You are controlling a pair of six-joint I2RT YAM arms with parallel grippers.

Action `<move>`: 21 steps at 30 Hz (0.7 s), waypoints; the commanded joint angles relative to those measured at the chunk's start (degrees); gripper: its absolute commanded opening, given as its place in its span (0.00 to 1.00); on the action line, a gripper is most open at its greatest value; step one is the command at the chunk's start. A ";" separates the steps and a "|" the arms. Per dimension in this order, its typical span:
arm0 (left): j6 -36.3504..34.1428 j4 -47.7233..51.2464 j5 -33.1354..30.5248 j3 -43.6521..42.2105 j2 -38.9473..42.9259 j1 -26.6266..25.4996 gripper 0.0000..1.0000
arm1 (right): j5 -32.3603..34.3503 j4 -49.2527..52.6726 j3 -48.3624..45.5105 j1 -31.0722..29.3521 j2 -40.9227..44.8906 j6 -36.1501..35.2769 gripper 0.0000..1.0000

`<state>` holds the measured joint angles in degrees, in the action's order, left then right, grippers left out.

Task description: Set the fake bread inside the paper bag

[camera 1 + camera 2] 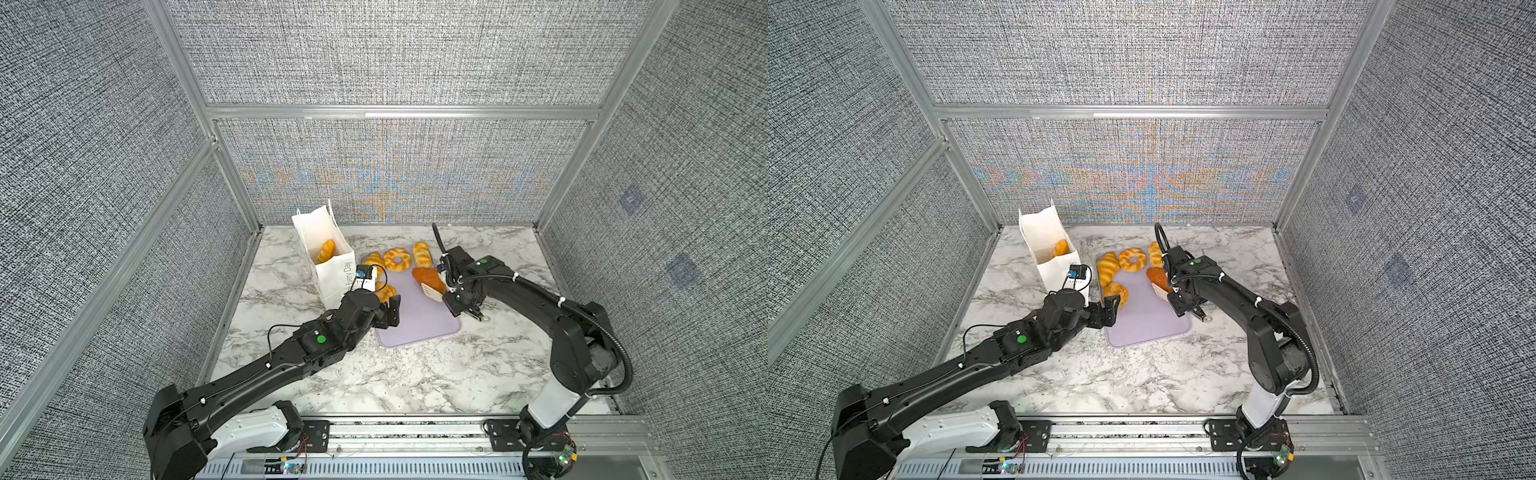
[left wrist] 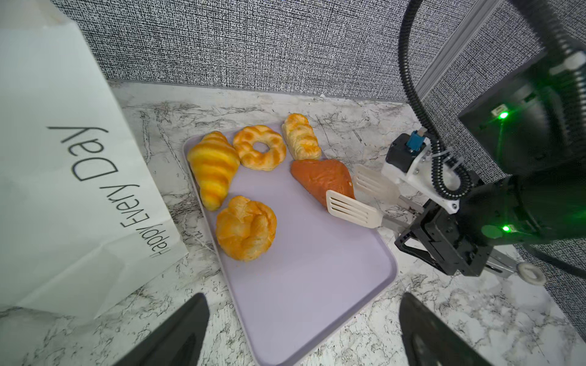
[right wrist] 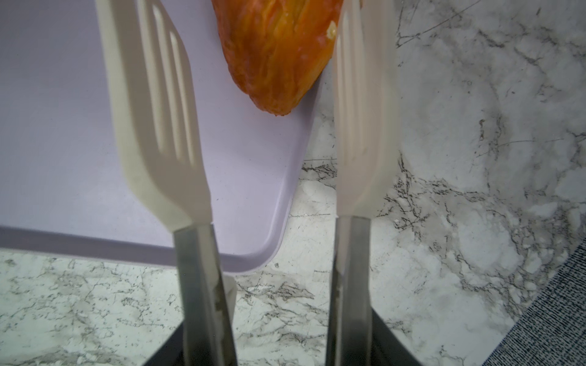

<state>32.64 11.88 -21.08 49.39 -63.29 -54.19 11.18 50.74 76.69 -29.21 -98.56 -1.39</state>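
Two white blades of the tongs (image 3: 152,111) stuck out from the right gripper (image 1: 457,302), which was part open on their handles. Between the blade tips lay the pointy end of the brown triangle bread (image 3: 279,57) on the purple tray (image 2: 301,269), its long way running along them. The left gripper (image 1: 392,312) was wide open, empty, and farther off. The paper bag (image 1: 332,282) stood beside it, one roll (image 1: 326,251) inside

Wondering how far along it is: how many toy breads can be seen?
6. Five on the tray: croissant, ring, roll, bun, and a brown piece between the tongs. One bread in the bag; others may be hidden deeper inside.
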 commanded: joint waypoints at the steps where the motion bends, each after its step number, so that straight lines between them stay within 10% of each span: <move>1: 0.75 -1.17 -0.81 -0.59 0.56 0.02 0.95 | 1.54 0.85 1.29 -0.54 -1.26 0.02 0.58; 21: 1.01 0.07 -2.21 -1.86 3.39 0.03 0.95 | 5.17 3.73 1.66 -3.81 -4.74 -1.94 0.44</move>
<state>33.63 12.19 -22.76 47.44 -59.83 -54.19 16.19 52.56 78.65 -32.45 -103.63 -2.35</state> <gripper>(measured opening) 0.955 0.440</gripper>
